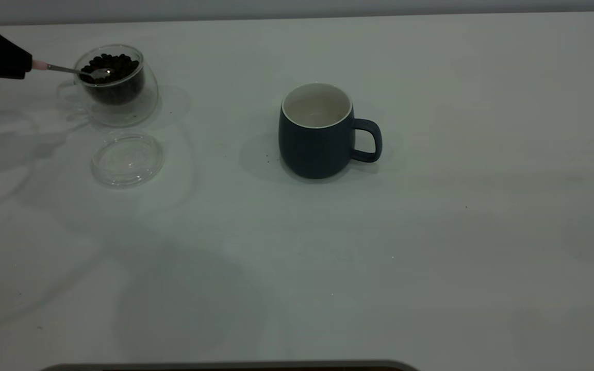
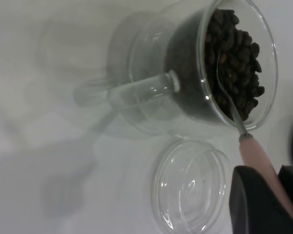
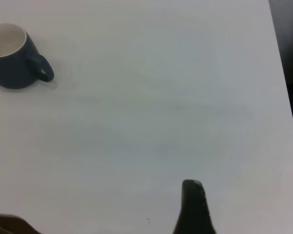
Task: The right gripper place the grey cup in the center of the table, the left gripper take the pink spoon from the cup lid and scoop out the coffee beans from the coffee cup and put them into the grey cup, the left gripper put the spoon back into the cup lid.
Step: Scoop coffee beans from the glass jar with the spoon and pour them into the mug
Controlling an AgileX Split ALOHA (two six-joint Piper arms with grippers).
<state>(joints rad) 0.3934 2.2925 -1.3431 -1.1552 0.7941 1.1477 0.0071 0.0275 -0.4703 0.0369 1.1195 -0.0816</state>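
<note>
We see the left end effector (image 1: 28, 64) at the counter's (image 1: 431, 232) nine-to-ten o'clock edge in the exterior view, clenched on the pink handle of the spoon (image 1: 78, 71). The spoon reaches out from it toward three o'clock, its metal bowl lying on the beans (image 1: 114, 64) inside the glass cup (image 1: 119, 87). In the left wrist view we find the same grip: dark fingers (image 2: 256, 200) closed around the pink handle, the spoon's (image 2: 234, 117) thin neck crossing the cup's (image 2: 195, 78) rim and its bowl down among the beans (image 2: 237, 63). The lid (image 1: 127, 158) lies flat on the counter just at the cup's six o'clock, close to it but apart, with nothing on it. The grey cup (image 1: 317, 131) stands upright near the counter's middle, well apart from the glass cup at its three o'clock, handle pointing to three o'clock, white inside bare. Of the right end effector (image 3: 194, 207) we see only one dark finger in its own wrist view, above bare counter well away from the grey cup (image 3: 12, 56); it is released.
</note>
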